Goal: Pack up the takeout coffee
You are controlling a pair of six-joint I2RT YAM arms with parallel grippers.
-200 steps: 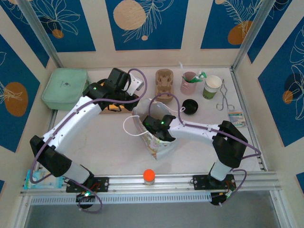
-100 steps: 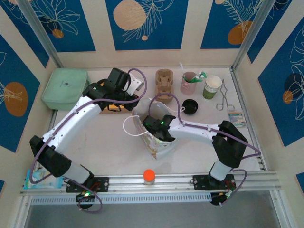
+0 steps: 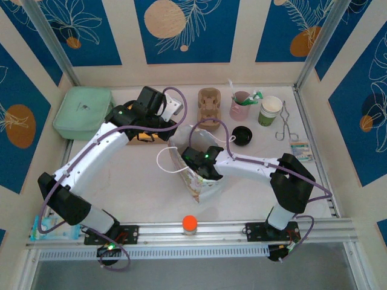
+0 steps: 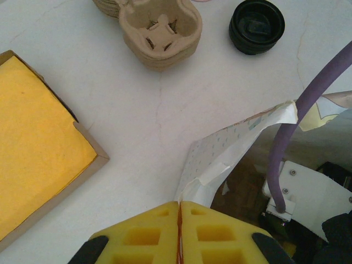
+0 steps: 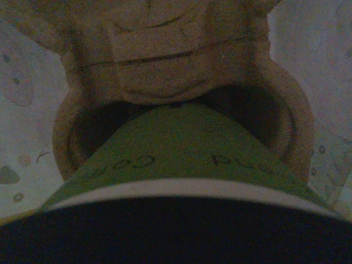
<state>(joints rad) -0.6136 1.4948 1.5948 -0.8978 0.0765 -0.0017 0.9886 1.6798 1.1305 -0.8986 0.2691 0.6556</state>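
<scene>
At mid-table (image 3: 121,181), a patterned paper bag (image 3: 202,188) stood upright, mouth facing up. That gave the arms a way in from above rather than from the side.

Left gripper (image 4: 179,212): yellow pads clenched flat together on the bag's lip. It looked to be holding that lip so the mouth gaped and the paper stayed off the load.

Right gripper (image 3: 205,171): reached into the mouth, wrist buried in paper. Its fingers were out of the wrist view. The jaws stood wide, and by my reading they were clamped round the takeout coffee (image 5: 181,148), whose black lid sat hard against the lens.

Pulp cup carrier (image 5: 165,60): already in the bag, one ring well facing the cup. The cup's olive base pointed into that well, entering or just at it. Whether it was fully seated I could not tell in the dim light. The well would probably keep the cup from tipping.

A spare stack of carriers (image 3: 209,106) and a loose black lid (image 3: 242,135) stood apart near the far side, untouched.
</scene>
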